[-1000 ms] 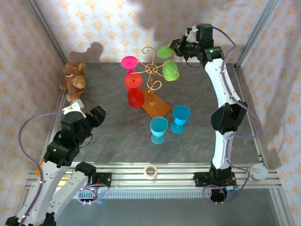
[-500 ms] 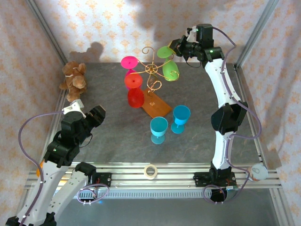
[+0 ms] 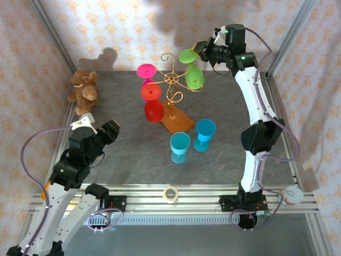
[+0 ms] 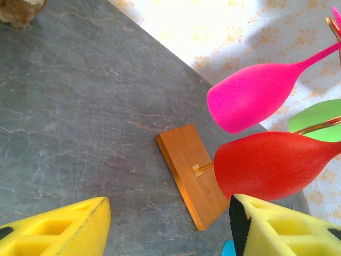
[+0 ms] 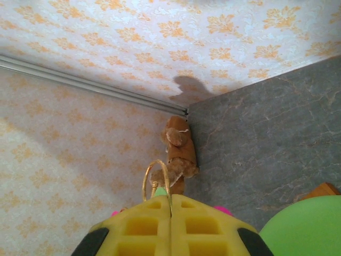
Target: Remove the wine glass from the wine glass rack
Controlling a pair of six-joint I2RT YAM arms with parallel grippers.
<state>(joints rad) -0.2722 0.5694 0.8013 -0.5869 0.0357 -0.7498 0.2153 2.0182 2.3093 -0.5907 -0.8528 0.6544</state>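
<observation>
Unhooking the green one

Top view: green wine glass hangs off the wine glass rack at about 1 o'clock from its post, right gripper at the rim of its foot; left gripper parked near 8 o'clock. Left wrist: its pads sit wide apart, wooden base ahead. Right wrist: pads pressed together, looks clamped on the edge of that foot, wire scroll at 12. I'd slide the foot out along the wire toward its open end, slowly, or the rack tips.
</observation>
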